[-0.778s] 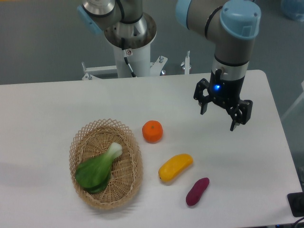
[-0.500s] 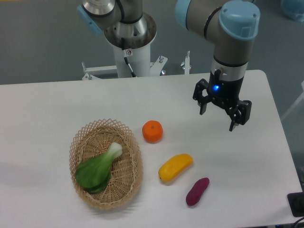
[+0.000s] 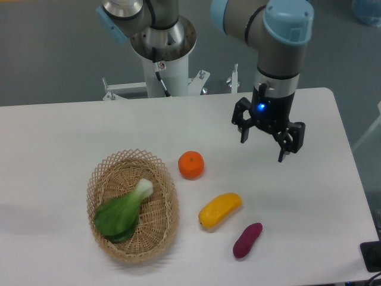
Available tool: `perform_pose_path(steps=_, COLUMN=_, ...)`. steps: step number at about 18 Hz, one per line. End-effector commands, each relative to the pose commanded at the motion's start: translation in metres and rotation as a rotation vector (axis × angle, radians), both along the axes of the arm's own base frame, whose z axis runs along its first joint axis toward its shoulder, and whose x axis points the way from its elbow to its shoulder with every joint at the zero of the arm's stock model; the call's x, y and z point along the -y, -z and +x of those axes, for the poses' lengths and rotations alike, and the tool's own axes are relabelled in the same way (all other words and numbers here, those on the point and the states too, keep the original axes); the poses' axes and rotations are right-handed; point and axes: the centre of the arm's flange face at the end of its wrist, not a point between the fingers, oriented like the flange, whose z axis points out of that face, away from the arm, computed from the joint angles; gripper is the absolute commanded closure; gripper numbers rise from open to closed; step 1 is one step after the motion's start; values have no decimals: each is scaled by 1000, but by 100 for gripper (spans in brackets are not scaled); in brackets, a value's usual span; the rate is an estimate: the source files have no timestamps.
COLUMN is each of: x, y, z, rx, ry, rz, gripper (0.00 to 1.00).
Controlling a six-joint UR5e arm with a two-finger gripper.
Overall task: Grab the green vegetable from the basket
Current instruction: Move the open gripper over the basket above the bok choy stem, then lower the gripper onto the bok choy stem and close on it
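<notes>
The green vegetable [image 3: 122, 211], a bok choy with dark green leaves and a pale stalk end, lies in the oval tan wicker basket [image 3: 161, 179] at the left front of the white table. Its stalk end points up and to the right. My gripper [image 3: 262, 149] hangs open and empty above the right half of the table, far to the right of the basket. Its fingers point down.
An orange [image 3: 191, 165] sits just right of the basket. A yellow oblong fruit [image 3: 219, 210] and a purple sweet potato [image 3: 247, 240] lie at the front right, below my gripper. The arm's base [image 3: 164, 59] stands behind the table.
My gripper has moved a little to the left and away from the front of the table, still open. The produce and the basket have not moved.
</notes>
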Motion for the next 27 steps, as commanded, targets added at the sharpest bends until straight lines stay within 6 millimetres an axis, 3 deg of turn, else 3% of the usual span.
perform_pose_path(steps=3, x=-22, y=4, z=24, rx=28, ry=-75, rz=31, gripper=0)
perform_pose_path(steps=5, x=-42, y=16, z=51, rx=64, ry=-111, rz=42, gripper=0)
perform_pose_path(steps=10, x=-73, y=63, z=116, rx=157, ry=-152, rz=5, gripper=0)
perform_pose_path(steps=16, x=-109, y=143, z=178, rx=140, ry=-90, rz=-153, gripper=0)
perform_pose_path(steps=21, x=-119, y=166, z=188, rx=117, ry=-5, rz=-197, gripper=0)
perform_pose_path(steps=24, x=-127, y=192, z=197, rx=113, ry=78, rz=-246, gripper=0)
perform_pose_path(steps=27, x=-125, y=196, z=198, rx=104, ry=92, rz=-263, gripper=0)
